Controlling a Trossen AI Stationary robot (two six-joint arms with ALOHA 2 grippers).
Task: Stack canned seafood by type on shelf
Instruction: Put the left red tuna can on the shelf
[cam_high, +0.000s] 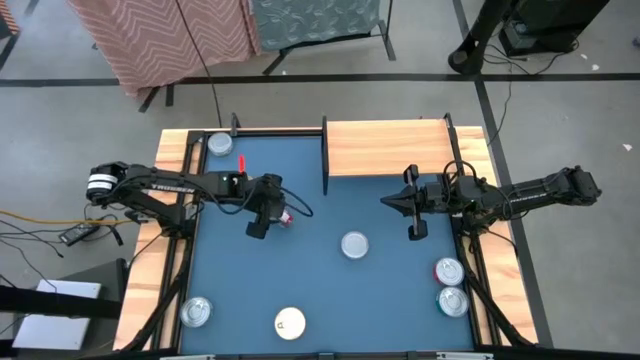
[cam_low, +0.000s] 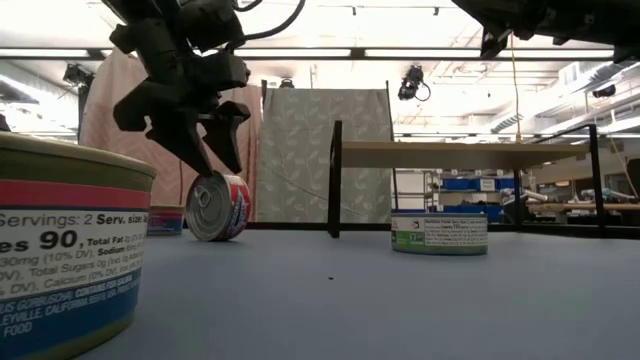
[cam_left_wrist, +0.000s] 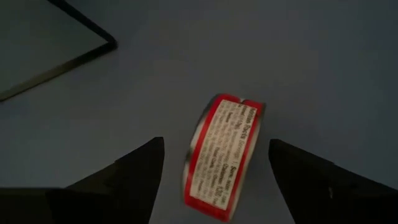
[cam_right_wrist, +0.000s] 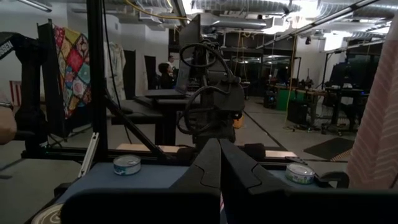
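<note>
A red-labelled tin (cam_high: 286, 215) stands on edge, its round side wall on the blue table (cam_high: 300, 270). My left gripper (cam_high: 268, 211) hangs over it, pointing down, open. In the left wrist view its fingers (cam_left_wrist: 134, 171) stand on either side of the tin (cam_left_wrist: 221, 158) with a gap on both sides. In the low view the fingertips straddle the top of the tin (cam_low: 218, 207). The shelf (cam_high: 385, 148), a light-wood plank on dark uprights, stands at the far edge and carries nothing. My right gripper (cam_high: 386, 203) hovers shut, near the shelf's front.
A silver-lidded tin (cam_high: 354, 244) lies flat mid-table, with a teal-green label (cam_low: 439, 232). Two tins (cam_high: 450, 285) sit at the near right. A silver one (cam_high: 196, 312) and a white-lidded one (cam_high: 290, 322) sit near the front edge. Another (cam_high: 220, 145) is at the far left corner.
</note>
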